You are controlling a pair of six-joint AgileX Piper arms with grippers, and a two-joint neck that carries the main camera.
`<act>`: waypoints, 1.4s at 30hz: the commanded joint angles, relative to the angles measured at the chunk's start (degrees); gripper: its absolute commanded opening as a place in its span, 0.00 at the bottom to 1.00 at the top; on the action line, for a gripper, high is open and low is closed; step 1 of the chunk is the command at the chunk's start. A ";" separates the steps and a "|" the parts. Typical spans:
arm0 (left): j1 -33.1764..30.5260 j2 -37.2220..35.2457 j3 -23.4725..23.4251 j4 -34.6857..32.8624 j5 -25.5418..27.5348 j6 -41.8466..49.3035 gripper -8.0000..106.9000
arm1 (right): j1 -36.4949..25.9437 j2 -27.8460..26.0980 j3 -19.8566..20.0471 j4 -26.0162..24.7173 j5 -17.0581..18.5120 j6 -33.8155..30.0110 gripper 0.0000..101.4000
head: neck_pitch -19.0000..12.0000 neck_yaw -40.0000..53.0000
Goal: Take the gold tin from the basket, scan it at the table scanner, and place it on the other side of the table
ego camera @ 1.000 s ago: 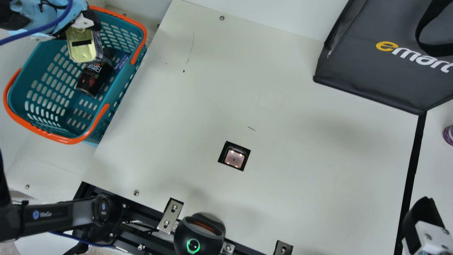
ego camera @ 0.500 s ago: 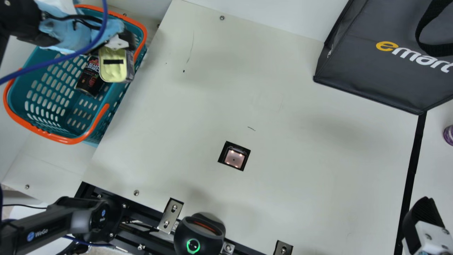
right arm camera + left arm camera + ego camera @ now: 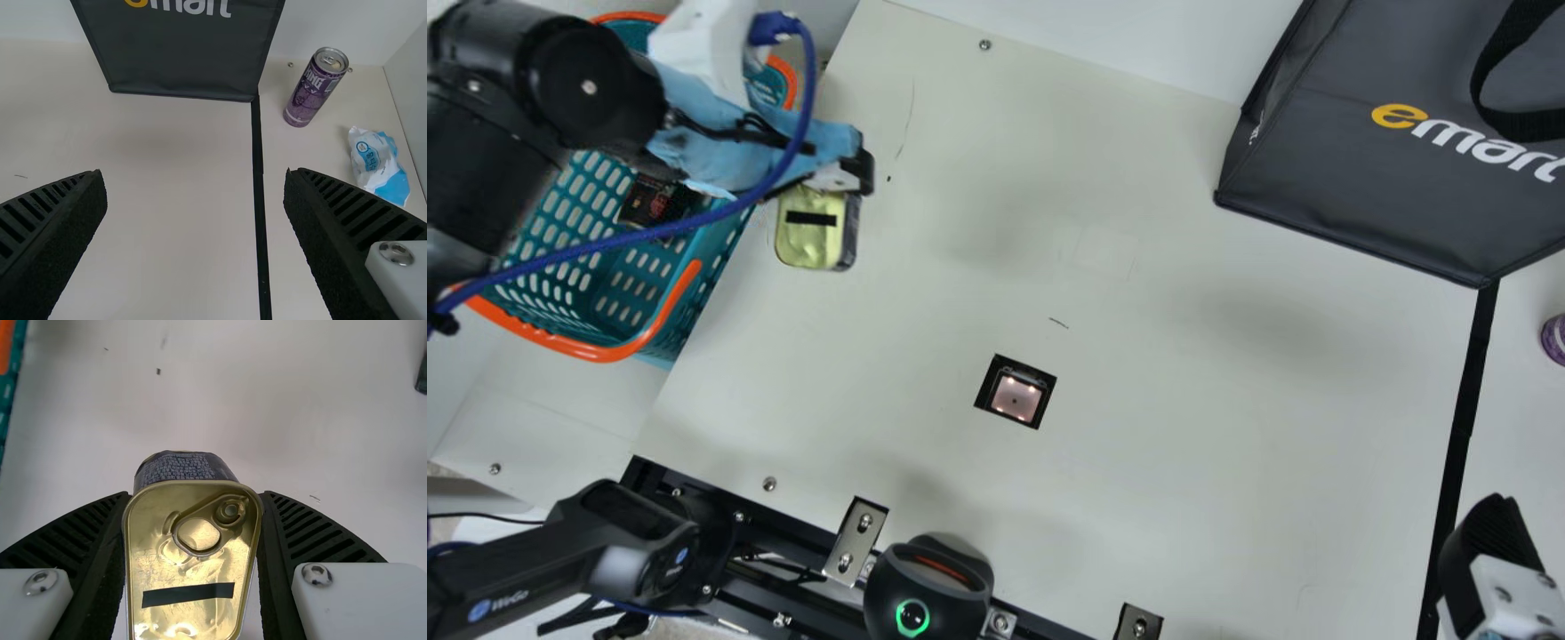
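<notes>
The cream counter [image 3: 1183, 444] lay beneath both end effectors, the dark bag [image 3: 1369, 178] well off to the left one's right, the teal basket [image 3: 680, 311] to its left, partly under its arm. The right end effector [image 3: 1489, 533] stood wide, holding nothing. The left end effector [image 3: 827, 180] gripped the gold tin [image 3: 805, 240] between its ribbed fingers, over the counter. Its shiny, round-cornered gold face carried a short black strip [image 3: 811, 218]; its side was dark. The left wrist view brought out small print on that side and a pull ring [image 3: 199, 537]. The right wrist view showed a purple can [image 3: 313, 90] upright beyond its end effector, a blue-and-white packet [image 3: 377, 163] near the can. The main view had the scanner [image 3: 1015, 397] between the end effectors.
</notes>
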 commanded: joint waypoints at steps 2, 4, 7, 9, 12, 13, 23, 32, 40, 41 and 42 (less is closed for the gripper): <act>-4.94 0.35 0.21 0.36 0.06 -3.20 0.00 | 0.00 0.00 0.00 0.00 0.00 0.00 0.94 | -1.66 0.23; -7.07 0.72 0.26 0.54 0.06 -4.78 0.00 | 0.00 0.00 0.00 0.00 0.00 0.00 0.94 | -1.66 0.23; -9.95 1.41 0.37 0.67 0.06 -6.94 0.00 | 0.00 0.00 0.00 0.00 0.00 0.00 0.94 | -1.66 0.23; -11.79 1.92 0.37 0.80 0.06 -8.36 0.00 | 0.00 0.00 0.00 0.00 0.00 0.00 0.94 | -1.66 0.23; -14.40 2.74 0.46 0.91 0.06 -10.31 0.00 | 0.00 0.00 0.00 0.00 0.07 0.00 0.94 | -1.66 0.23; -15.24 3.03 0.51 0.94 0.06 -10.94 0.00 | 0.00 0.00 0.00 0.00 0.06 0.00 0.94 | -1.66 0.23; -22.69 5.79 1.57 0.37 0.06 -16.13 0.00 | 0.00 0.00 0.00 0.00 0.06 0.00 0.94 | -1.66 0.23; -27.74 7.54 2.22 0.22 0.06 -20.58 0.00 | 0.00 0.00 0.00 0.00 0.06 0.00 0.94 | -1.66 0.23; -31.11 9.05 1.97 0.15 0.06 -24.60 0.00 | 0.00 0.00 0.00 0.00 0.06 0.00 0.94 | -1.66 0.23; -31.44 9.24 1.85 0.16 0.06 -25.09 0.00 | 0.00 0.00 0.00 0.00 0.06 0.00 0.94 | -1.66 0.23; -31.75 9.44 1.70 0.19 0.06 -25.59 0.00 | 0.00 0.00 0.00 0.00 0.06 0.00 0.94 | -1.66 0.23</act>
